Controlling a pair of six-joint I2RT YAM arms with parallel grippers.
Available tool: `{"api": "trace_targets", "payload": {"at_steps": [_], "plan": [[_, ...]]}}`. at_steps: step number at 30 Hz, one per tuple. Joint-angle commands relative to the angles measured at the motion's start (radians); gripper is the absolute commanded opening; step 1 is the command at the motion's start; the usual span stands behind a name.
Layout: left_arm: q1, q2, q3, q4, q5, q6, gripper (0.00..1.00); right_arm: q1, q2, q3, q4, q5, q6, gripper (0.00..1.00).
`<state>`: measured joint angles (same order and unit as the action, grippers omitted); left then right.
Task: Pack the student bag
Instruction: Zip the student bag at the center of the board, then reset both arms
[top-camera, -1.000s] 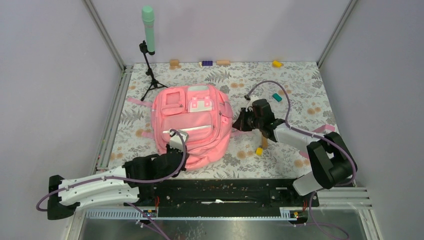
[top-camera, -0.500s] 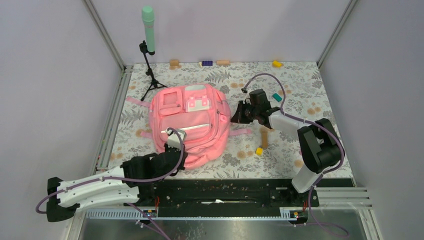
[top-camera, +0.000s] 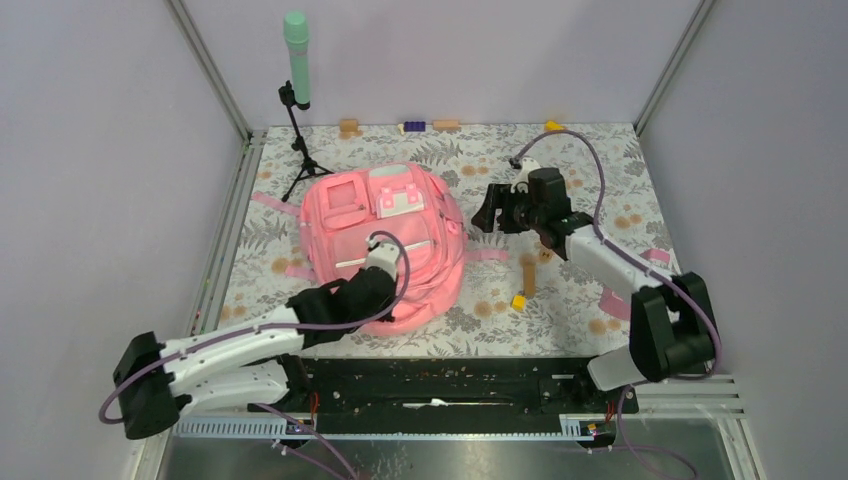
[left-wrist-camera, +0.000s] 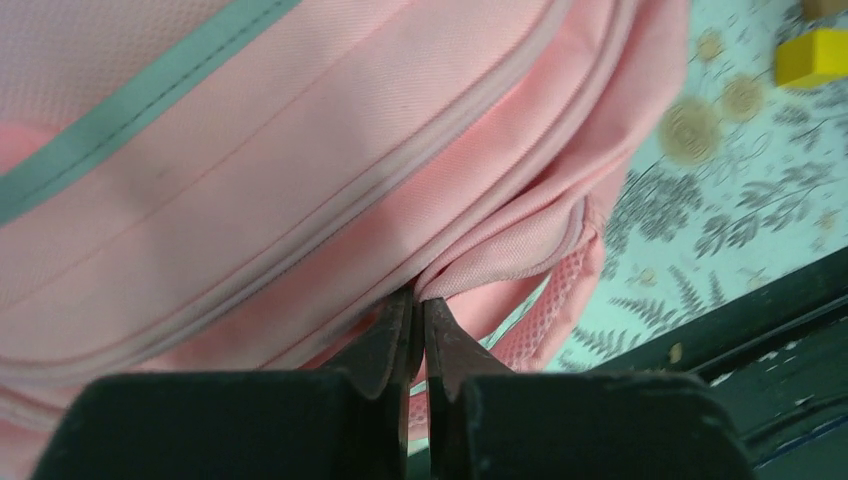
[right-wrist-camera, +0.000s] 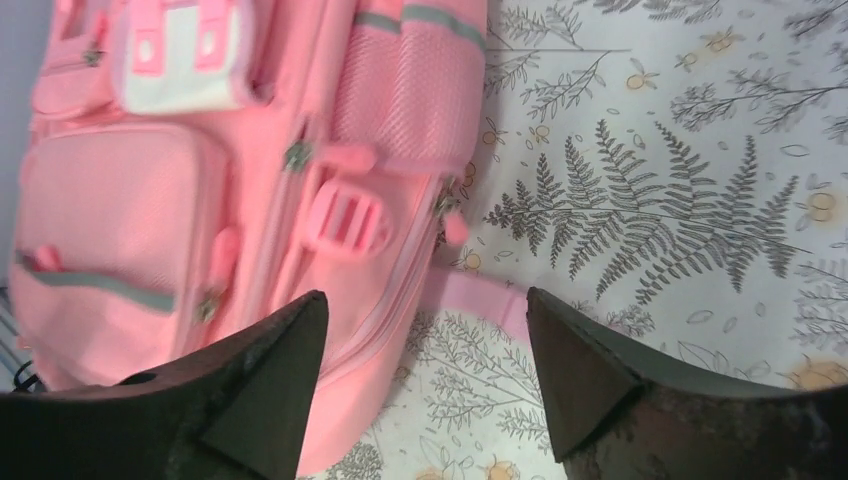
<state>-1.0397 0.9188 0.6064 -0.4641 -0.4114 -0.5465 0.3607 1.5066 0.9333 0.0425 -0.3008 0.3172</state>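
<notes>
Right gripper (right-wrist-camera: 422, 300) has just opened

- Fern-print table (top-camera: 460, 165) — a pink student bag (top-camera: 420, 235) lies left of centre, front pockets up.
- A black tripod (top-camera: 300, 170) stands at the far-left corner.
- A tan block (top-camera: 348, 127), a blue block (top-camera: 415, 126) and a yellow block (top-camera: 549, 125) sit along the far edge.
- A wooden stick (top-camera: 527, 272) and a yellow cube (top-camera: 519, 301) lie right of the bag.

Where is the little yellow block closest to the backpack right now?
In the top view, the yellow block lies just right of the student bag, by the near end of a tan wooden piece.
</notes>
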Motion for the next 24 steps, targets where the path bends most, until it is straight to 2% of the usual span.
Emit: {"api": "trace_targets", "payload": {"at_steps": [1,3,4,7,9,12,15,24], "plan": [[0.082,0.157,0.134,0.332,0.081,0.07,0.04,-0.017,-0.141,-0.018,-0.112,0.03,-0.048,0.82],[0.133,0.214,0.168,0.384,0.135,0.078,0.16,-0.04,-0.188,-0.024,-0.166,0.043,-0.052,0.84],[0.156,0.239,0.183,0.403,0.162,0.082,0.25,-0.052,-0.215,-0.03,-0.188,0.046,-0.047,0.84],[0.197,0.284,0.228,0.434,0.198,0.108,0.73,-0.1,-0.303,-0.068,-0.224,0.06,-0.038,0.85],[0.202,0.28,0.24,0.447,0.202,0.136,0.9,-0.118,-0.37,-0.095,-0.245,0.099,-0.045,0.87],[0.209,0.232,0.231,0.458,0.21,0.176,0.98,-0.135,-0.461,-0.112,-0.298,0.17,-0.072,0.89],[0.251,0.161,0.22,0.41,0.206,0.188,0.99,-0.145,-0.558,-0.12,-0.343,0.237,-0.094,0.91],[0.488,-0.157,0.265,0.101,0.189,0.21,0.99,-0.147,-0.849,-0.144,-0.36,0.372,-0.181,0.94]]}}
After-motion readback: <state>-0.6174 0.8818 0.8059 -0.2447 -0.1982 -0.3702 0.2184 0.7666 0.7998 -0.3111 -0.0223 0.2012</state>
